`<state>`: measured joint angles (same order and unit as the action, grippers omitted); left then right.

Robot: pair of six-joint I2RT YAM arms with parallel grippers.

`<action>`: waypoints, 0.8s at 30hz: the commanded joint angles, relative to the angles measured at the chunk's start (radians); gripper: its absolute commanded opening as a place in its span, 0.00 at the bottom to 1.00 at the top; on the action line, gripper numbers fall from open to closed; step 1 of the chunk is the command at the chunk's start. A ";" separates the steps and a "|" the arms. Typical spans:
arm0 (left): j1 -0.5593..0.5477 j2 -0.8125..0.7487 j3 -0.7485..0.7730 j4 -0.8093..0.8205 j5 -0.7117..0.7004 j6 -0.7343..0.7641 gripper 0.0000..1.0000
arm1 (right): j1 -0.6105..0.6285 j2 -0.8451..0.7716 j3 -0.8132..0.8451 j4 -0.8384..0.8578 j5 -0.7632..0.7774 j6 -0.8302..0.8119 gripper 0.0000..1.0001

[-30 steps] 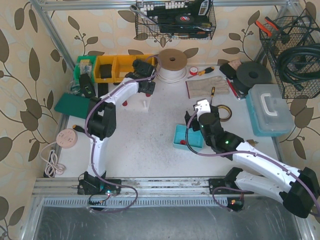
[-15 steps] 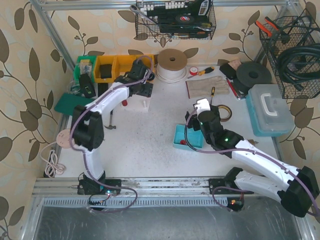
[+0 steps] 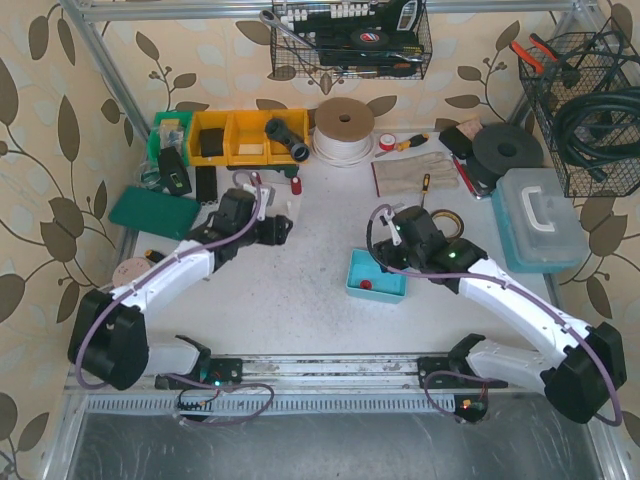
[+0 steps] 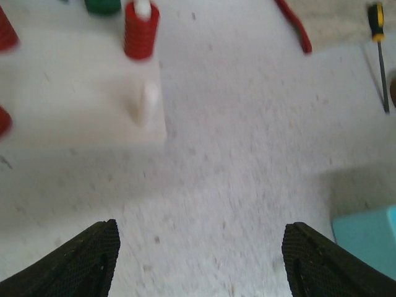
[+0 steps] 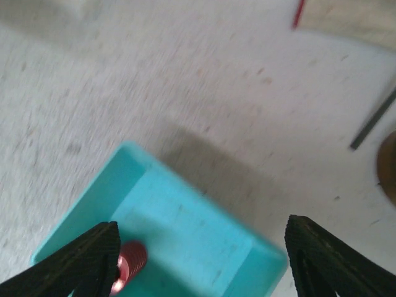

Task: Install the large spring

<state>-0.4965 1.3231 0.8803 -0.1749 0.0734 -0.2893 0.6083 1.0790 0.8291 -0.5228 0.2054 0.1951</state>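
the right fingers (image 5: 86, 260) hang spread wide over the teal tray (image 5: 204, 229), with nothing between them. a loose red spring (image 5: 127, 263) lies on the tray floor near one corner, just beside the tip of one finger. i take it for the large spring, though blur hides its coils. the left fingers (image 4: 86, 263) are spread wide too and hold nothing. they face across the bare table (image 4: 247, 154) toward the white peg board (image 4: 74, 117). on that board a seated red spring (image 4: 141, 31) already sits over one peg, and a bare peg (image 4: 148, 102) stands free near the board's corner.

the step in hand looks like the pick-up: the spring is not yet grasped. next, the right fingers would need to shift sideways until the spring lies between them, then sink into the tray without catching its wall and pinch across the coils. after that comes the carry to the bare peg, which asks for the spring held upright and centred over the tip before it is let go.
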 commanded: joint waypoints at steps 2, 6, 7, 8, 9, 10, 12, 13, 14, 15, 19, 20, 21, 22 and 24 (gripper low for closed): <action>-0.002 -0.112 -0.208 0.239 0.168 -0.068 0.73 | -0.001 0.023 0.059 -0.229 -0.242 0.009 0.68; -0.022 -0.138 -0.320 0.345 0.244 -0.098 0.72 | -0.001 0.087 0.093 -0.299 -0.290 -0.050 0.66; -0.033 -0.145 -0.347 0.370 0.245 -0.096 0.71 | -0.001 0.111 0.104 -0.316 -0.278 -0.074 0.66; -0.045 -0.150 -0.372 0.392 0.242 -0.090 0.71 | -0.002 0.140 0.119 -0.326 -0.256 -0.097 0.65; -0.055 -0.154 -0.393 0.410 0.238 -0.078 0.71 | -0.001 0.166 0.132 -0.328 -0.237 -0.123 0.64; -0.065 -0.158 -0.412 0.426 0.233 -0.063 0.71 | -0.002 0.191 0.147 -0.327 -0.228 -0.158 0.63; -0.085 -0.159 -0.439 0.447 0.219 -0.021 0.70 | -0.004 0.239 0.175 -0.317 -0.246 -0.233 0.60; -0.095 -0.156 -0.447 0.452 0.214 0.005 0.70 | -0.004 0.258 0.186 -0.306 -0.255 -0.266 0.58; -0.103 -0.152 -0.451 0.458 0.211 0.029 0.70 | -0.003 0.276 0.198 -0.294 -0.251 -0.285 0.57; -0.107 -0.148 -0.458 0.468 0.213 0.053 0.70 | -0.004 0.295 0.208 -0.285 -0.250 -0.301 0.57; -0.120 -0.125 -0.480 0.527 0.202 0.079 0.70 | -0.010 0.372 0.268 -0.325 -0.307 -0.319 0.55; -0.121 -0.118 -0.476 0.521 0.194 0.083 0.70 | -0.010 0.388 0.282 -0.344 -0.325 -0.306 0.55; -0.121 -0.115 -0.469 0.507 0.188 0.089 0.70 | -0.010 0.404 0.295 -0.362 -0.327 -0.280 0.55; -0.124 -0.118 -0.465 0.496 0.178 0.093 0.70 | -0.009 0.417 0.302 -0.375 -0.308 -0.242 0.56; -0.132 -0.127 -0.465 0.484 0.153 0.096 0.70 | -0.010 0.436 0.314 -0.393 -0.255 -0.129 0.57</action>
<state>-0.6113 1.2026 0.4038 0.2729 0.2607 -0.2386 0.6018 1.4799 1.1023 -0.8391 -0.0685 -0.0574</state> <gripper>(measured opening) 0.699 0.561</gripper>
